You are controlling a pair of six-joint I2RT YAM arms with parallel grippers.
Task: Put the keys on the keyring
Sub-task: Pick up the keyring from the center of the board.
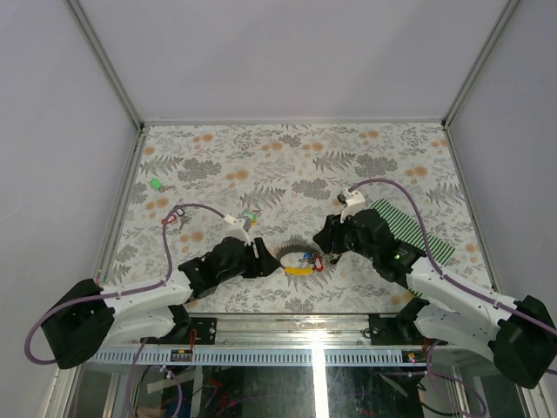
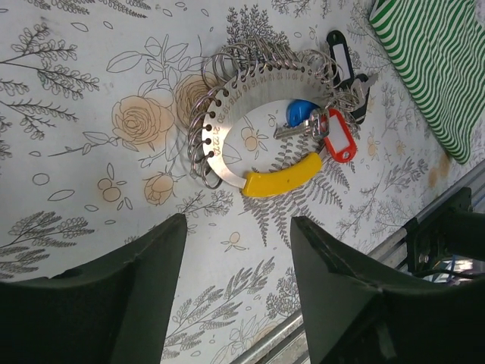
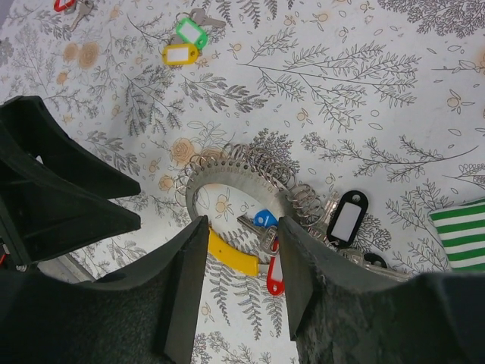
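Observation:
The keyring [image 1: 298,260] is a silvery C-shaped plate with several wire rings and a yellow grip [image 2: 280,176]. It lies flat between both grippers, and it also shows in the left wrist view [image 2: 220,144] and the right wrist view [image 3: 220,173]. A blue-headed key [image 2: 301,114], a red tag [image 2: 339,136] and a black tag [image 2: 339,53] lie at its open end. My left gripper [image 2: 236,231] is open and empty, just short of the yellow grip. My right gripper [image 3: 242,227] is open and empty, hovering over the back right end of the keyring.
A green tag [image 3: 189,32] and a yellow tag [image 3: 179,54] with keys lie further off, and a red tag [image 3: 64,4] lies beyond them. The green-and-white striped mat [image 1: 418,231] lies at the right. The table's metal front rail [image 2: 424,205] runs in front of the left gripper.

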